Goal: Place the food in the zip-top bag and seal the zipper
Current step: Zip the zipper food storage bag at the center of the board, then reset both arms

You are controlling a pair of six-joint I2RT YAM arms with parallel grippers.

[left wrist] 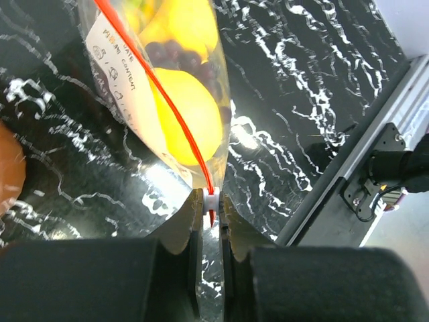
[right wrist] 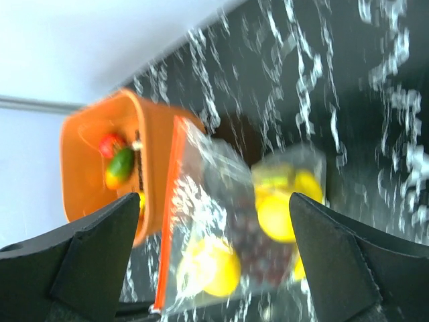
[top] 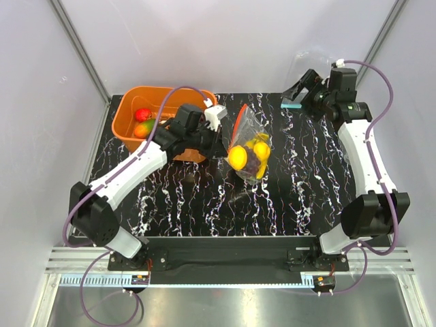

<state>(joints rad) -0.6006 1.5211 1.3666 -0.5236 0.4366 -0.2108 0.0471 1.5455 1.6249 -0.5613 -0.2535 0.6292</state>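
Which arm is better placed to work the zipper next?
Left, probably. Its claw is already pinched on one end of the red zipper of the filled bag. The right claw stands open, well off to the bag's right.

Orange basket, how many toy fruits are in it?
2: a red fruit at the orange basket's left end, an orange-green fruit just nearer beside it. The left arm may hide others.

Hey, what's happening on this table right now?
Two robot arms are working on a bag of toy food. The left gripper pinches one end of the zipper; yellow fruit and grapes are inside. The right gripper is open at the table's far corner, apart from the bag. A few fruits lie in the basket.
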